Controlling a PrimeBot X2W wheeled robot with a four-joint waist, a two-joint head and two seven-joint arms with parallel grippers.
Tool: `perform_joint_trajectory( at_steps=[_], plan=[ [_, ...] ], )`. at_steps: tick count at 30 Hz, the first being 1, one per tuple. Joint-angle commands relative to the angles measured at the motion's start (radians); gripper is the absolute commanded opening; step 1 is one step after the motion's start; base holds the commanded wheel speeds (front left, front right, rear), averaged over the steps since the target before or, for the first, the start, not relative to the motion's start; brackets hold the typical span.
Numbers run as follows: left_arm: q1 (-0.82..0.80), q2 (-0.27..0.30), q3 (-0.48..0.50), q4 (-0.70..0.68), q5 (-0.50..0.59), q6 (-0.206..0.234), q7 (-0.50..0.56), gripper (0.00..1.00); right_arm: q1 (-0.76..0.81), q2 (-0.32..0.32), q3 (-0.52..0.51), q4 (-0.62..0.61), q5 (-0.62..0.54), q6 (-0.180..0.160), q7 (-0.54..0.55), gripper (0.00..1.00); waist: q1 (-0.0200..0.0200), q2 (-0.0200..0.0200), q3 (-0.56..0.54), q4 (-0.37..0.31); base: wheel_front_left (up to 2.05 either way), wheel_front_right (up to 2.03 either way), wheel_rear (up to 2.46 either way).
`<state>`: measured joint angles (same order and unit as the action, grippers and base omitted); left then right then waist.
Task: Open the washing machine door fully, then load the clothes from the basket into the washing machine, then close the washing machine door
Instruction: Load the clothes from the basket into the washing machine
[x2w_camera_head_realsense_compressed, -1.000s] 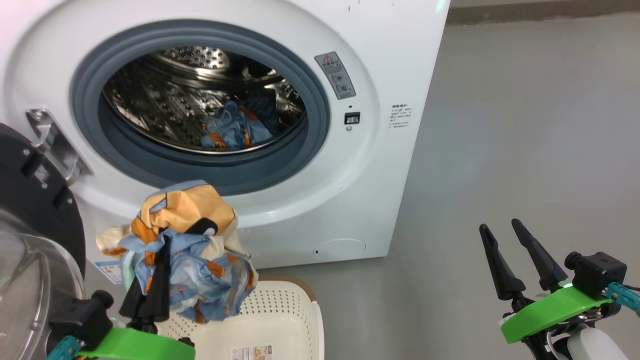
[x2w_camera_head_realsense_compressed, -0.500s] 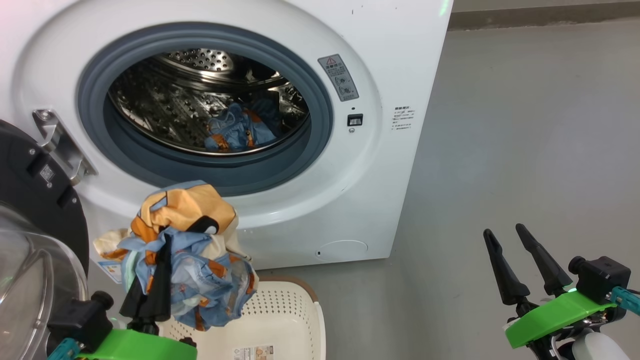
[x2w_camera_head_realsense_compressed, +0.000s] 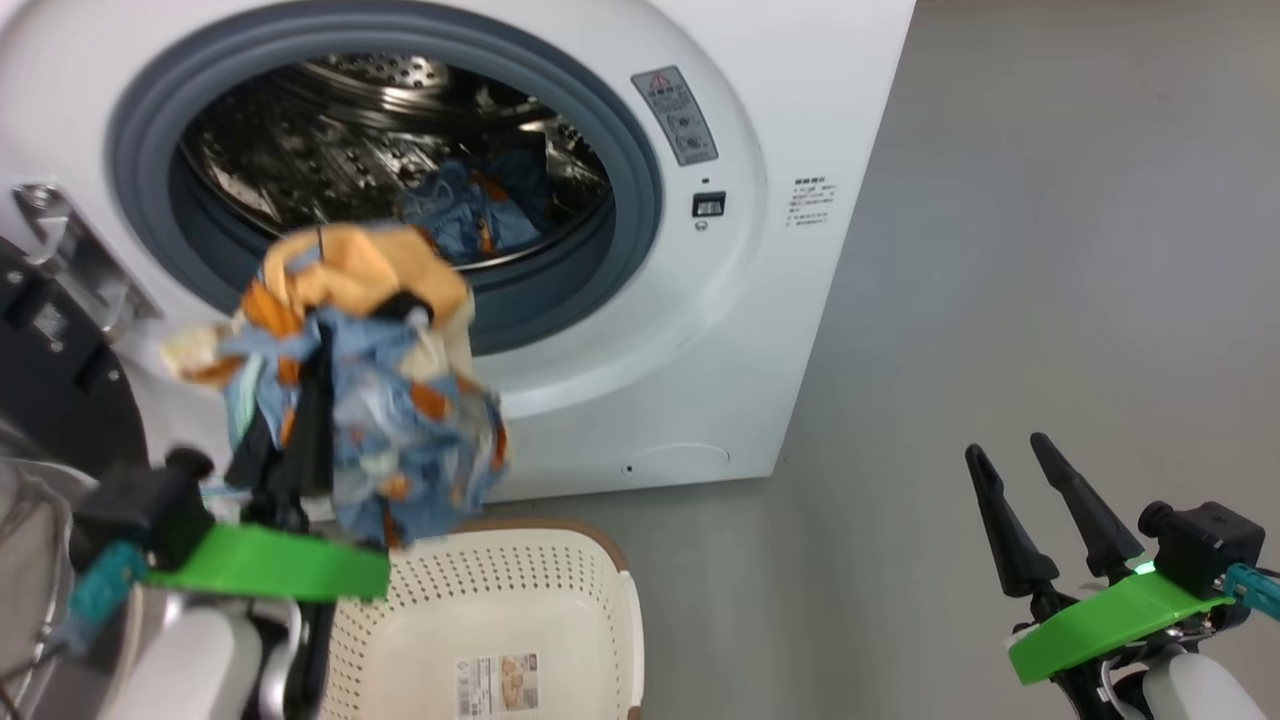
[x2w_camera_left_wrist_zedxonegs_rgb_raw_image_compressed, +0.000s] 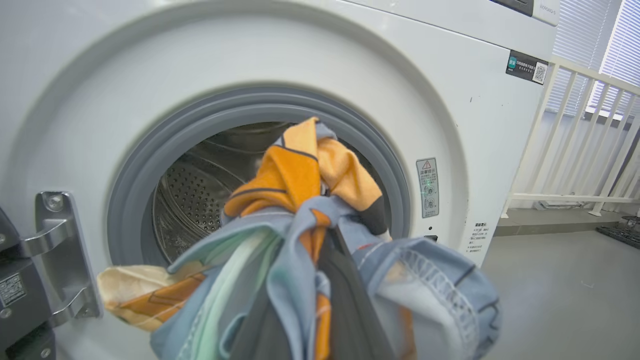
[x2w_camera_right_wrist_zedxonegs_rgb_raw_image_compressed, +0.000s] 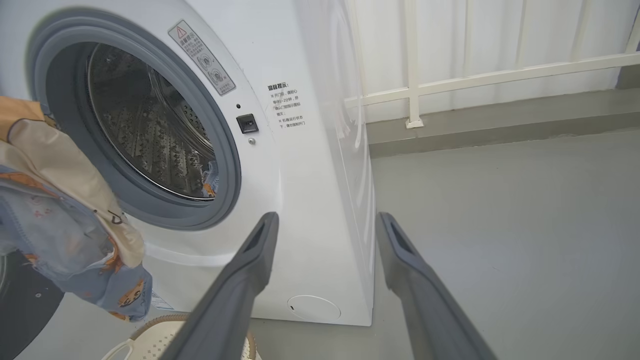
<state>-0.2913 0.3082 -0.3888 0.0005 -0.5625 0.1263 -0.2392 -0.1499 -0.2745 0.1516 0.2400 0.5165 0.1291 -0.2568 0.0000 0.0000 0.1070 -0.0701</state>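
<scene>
Tips of left jaws inside blurred clothes (x2w_camera_head_realsense_compressed: 400, 420); washing machine door (x2w_camera_head_realsense_compressed: 60, 400) half off-frame.

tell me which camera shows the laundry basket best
The head view: the basket lies near the bottom edge, seen from above, with its perforated walls, brown rim and paper label plain. The right wrist view catches a sliver of its rim at the bottom left, partly behind a finger of the right gripper.

Left end effector (x2w_camera_head_realsense_compressed: 298, 425) holds clothes (x2w_camera_head_realsense_compressed: 425, 420) before the open washing machine (x2w_camera_head_realsense_compressed: 720, 340).
</scene>
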Motion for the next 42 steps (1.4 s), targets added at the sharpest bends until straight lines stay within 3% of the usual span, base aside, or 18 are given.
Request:
perform_joint_trajectory(
  at_steps=[1,11,25,35,42],
  plan=[
    [-0.085,0.017,0.043,-0.008,0.013,-0.008,-0.006,0.0,-0.035,-0.005,0.018,-0.028,0.003,0.002,-0.005,1.0,0.0,0.0,0.033,-0.015,0.0,0.0,0.0],
    [-0.311,-0.014,0.073,0.105,0.024,-0.051,-0.017,0.0,-0.072,0.01,0.017,-0.047,-0.006,0.002,-0.005,1.0,0.0,0.0,0.146,-0.056,0.0,0.0,0.0],
    [-0.697,-0.047,0.06,0.615,0.099,-0.163,-0.022,0.0,-0.161,0.059,0.019,-0.078,-0.026,0.002,-0.005,1.0,0.0,0.0,0.371,-0.134,0.0,0.0,0.0],
    [-0.891,-0.054,0.092,0.818,0.128,-0.199,-0.022,0.0,-0.198,0.084,0.016,-0.095,-0.031,0.002,-0.005,1.0,0.0,0.0,0.484,-0.171,0.0,0.0,0.0],
    [-0.986,-0.048,0.112,0.866,0.17,-0.198,-0.022,0.0,-0.215,0.097,0.012,-0.102,-0.035,0.002,-0.005,1.0,0.0,0.0,0.538,-0.19,0.0,0.0,0.0]
  ],
)
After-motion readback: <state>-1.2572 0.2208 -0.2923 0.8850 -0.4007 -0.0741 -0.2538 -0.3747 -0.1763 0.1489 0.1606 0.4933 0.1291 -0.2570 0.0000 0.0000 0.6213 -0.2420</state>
